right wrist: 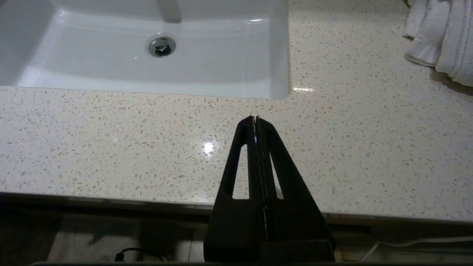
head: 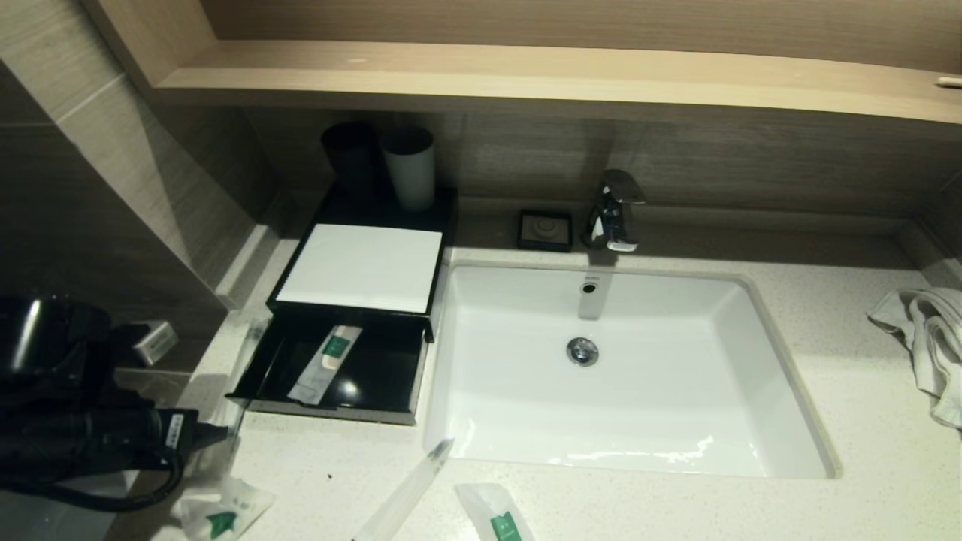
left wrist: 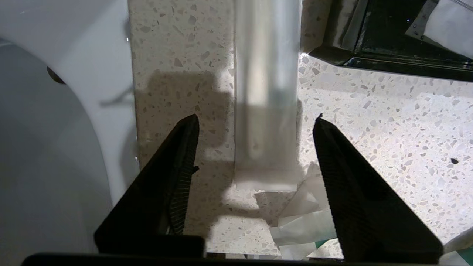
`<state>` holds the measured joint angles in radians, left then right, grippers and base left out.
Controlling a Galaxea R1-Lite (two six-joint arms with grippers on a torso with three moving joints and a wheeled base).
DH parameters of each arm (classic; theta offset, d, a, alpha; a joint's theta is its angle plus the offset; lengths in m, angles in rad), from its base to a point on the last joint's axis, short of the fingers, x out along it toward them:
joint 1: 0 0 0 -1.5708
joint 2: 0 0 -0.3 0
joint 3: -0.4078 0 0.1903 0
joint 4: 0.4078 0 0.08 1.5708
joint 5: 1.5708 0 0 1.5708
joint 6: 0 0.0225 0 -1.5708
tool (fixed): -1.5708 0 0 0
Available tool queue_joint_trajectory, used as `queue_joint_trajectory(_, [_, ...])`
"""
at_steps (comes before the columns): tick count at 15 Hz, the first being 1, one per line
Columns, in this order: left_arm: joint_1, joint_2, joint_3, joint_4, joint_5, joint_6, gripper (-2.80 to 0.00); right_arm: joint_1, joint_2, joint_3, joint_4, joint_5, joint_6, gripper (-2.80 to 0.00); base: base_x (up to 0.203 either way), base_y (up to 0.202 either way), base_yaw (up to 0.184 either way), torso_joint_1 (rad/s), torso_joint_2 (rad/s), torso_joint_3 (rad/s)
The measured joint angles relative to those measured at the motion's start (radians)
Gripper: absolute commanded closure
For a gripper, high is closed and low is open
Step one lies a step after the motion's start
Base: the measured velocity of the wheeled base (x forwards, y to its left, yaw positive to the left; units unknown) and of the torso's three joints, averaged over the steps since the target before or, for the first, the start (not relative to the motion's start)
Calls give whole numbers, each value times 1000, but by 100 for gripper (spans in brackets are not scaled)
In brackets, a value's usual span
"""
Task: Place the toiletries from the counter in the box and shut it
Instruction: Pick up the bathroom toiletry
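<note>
The box point(head: 366, 267) is a flat black case with a white square panel on top, standing on the counter point(head: 842, 361) just left of the sink point(head: 774, 353). Its shallow front drawer point(head: 255, 372) is pulled out, and inside it lies one sachet point(head: 326, 364), long and white, with a green label.

Three more toiletries are on the counter in front of the sink: a wrinkled sachet with a green mark point(head: 223, 512) at the left, a long clear stick point(head: 406, 492) lying diagonally, and another sachet with a green label point(head: 497, 515) beside it.

The left gripper point(left wrist: 255, 122) is low over the counter near the drawer's front left corner, and its jaws stand apart. Between them, in the left wrist view, is a long clear-wrapped stick point(left wrist: 266, 92); the fingers point(left wrist: 177, 162) do not touch it.

The right gripper point(right wrist: 255, 119) is parked over the front edge of the counter, right of the sink, with both jaws pressed together and holding nothing.
</note>
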<state>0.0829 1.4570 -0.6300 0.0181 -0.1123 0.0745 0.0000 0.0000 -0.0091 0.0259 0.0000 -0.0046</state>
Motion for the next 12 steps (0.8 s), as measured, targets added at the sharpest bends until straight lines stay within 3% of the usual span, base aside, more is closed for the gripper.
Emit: queue_joint_trajectory(12, [-52,46,-14,-1,7,1,-280,0,0,0,0,0,0,0,0,0,0,0,0,0])
